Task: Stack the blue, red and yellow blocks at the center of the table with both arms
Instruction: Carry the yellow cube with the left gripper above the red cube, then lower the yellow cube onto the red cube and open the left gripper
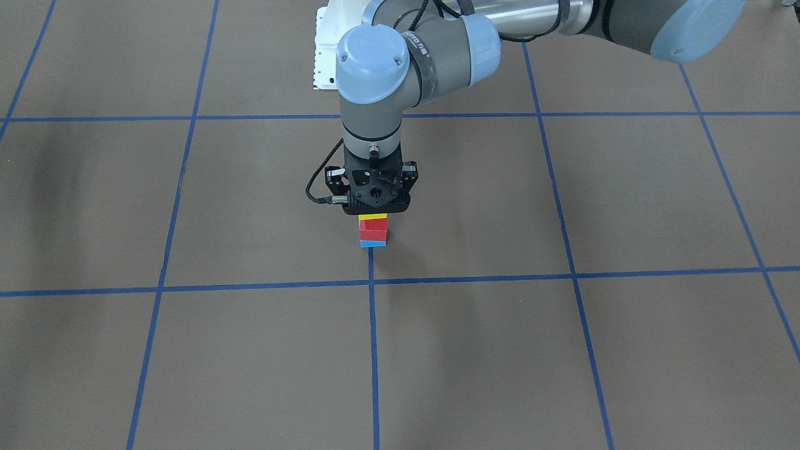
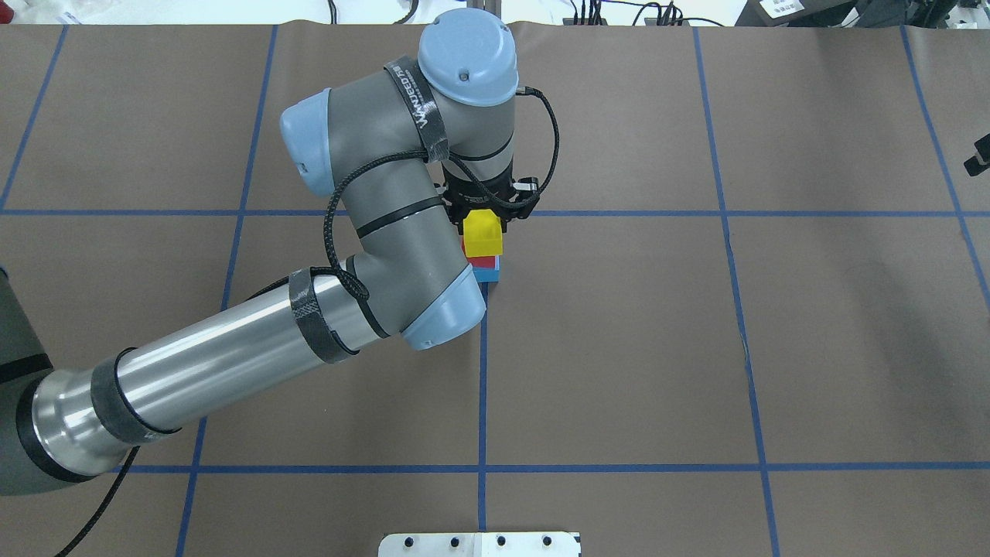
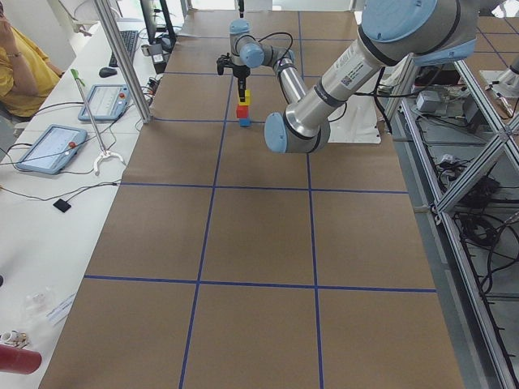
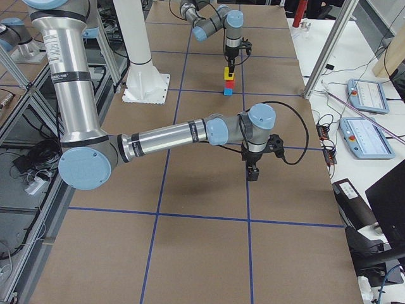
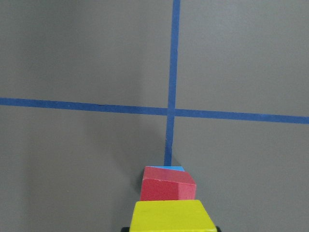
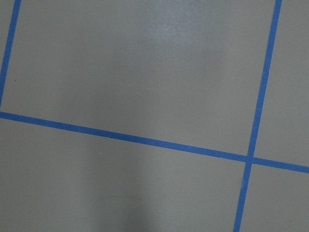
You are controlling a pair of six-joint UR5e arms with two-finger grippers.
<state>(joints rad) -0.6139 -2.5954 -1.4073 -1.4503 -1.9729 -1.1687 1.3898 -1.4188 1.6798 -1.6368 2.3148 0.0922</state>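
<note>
A yellow block (image 1: pixel 373 217) is held just above a stack, over a red block (image 1: pixel 373 230) that rests on a blue block (image 1: pixel 373 243), next to a tape crossing at the table's centre. My left gripper (image 1: pixel 373 214) points straight down over the stack and is shut on the yellow block (image 2: pixel 483 234). The left wrist view shows the yellow block (image 5: pixel 169 217) close under the camera, with the red block (image 5: pixel 168 183) below it, turned slightly. My right gripper (image 4: pixel 254 172) hangs over bare table far from the stack; I cannot tell if it is open or shut.
The brown table (image 1: pixel 562 350) carries a grid of blue tape lines (image 1: pixel 374 350). A white base plate (image 2: pixel 479 544) sits at the robot's side of the table. Tablets (image 3: pixel 53 146) and cables lie on the operators' white bench beside the table.
</note>
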